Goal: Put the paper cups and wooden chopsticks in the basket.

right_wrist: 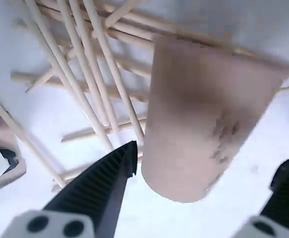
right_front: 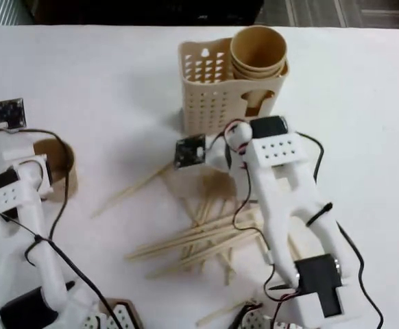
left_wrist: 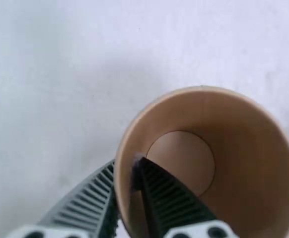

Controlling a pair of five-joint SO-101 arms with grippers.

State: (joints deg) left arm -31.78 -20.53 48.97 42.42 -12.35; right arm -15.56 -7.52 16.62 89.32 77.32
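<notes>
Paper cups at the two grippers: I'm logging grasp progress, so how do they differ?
The left cup stands upright, mouth up; the right cup looks tipped over the chopsticks. The left gripper pinches the left cup's rim; the right gripper is open around the right cup. Both are brown paper.

Matt tan paper cup [left_wrist: 244, 148], smooth pale wooden chopsticks [right_front: 186, 240], cream perforated plastic basket [right_front: 210, 89], matt white table [right_front: 83, 62], ribbed black plastic fingers [right_wrist: 107, 173].

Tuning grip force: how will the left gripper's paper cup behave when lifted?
The paper cup looks thin-walled and empty, so probably light. The left gripper pinches one wall at the rim, so the cup may dent or tilt. Its smooth wall could slip.
</notes>
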